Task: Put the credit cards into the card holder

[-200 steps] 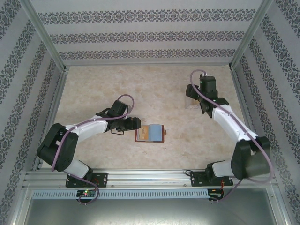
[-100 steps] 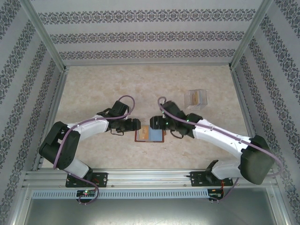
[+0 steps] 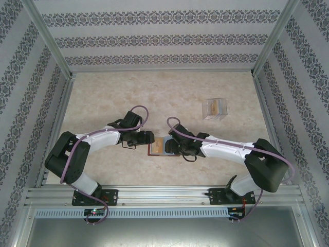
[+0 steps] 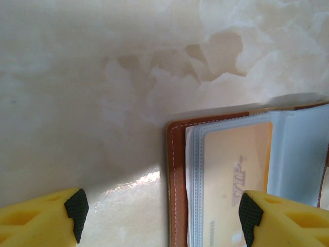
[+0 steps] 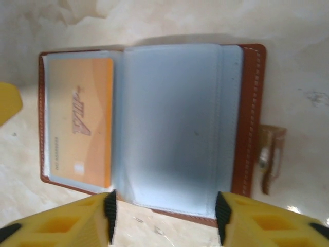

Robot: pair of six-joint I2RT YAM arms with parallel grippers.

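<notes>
your left fingers (image 4: 77, 211) stand wide apart, one over the bench (image 3: 118, 92), one over the open card holder (image 5: 249, 118), where an orange card (image 5: 79, 123) sits in its left sleeve. your right fingers (image 5: 222, 213), also apart, frame its pale right sleeves. the card holder lies mid-bench between both arms; a clear box (image 3: 215, 109) stands far right.
</notes>
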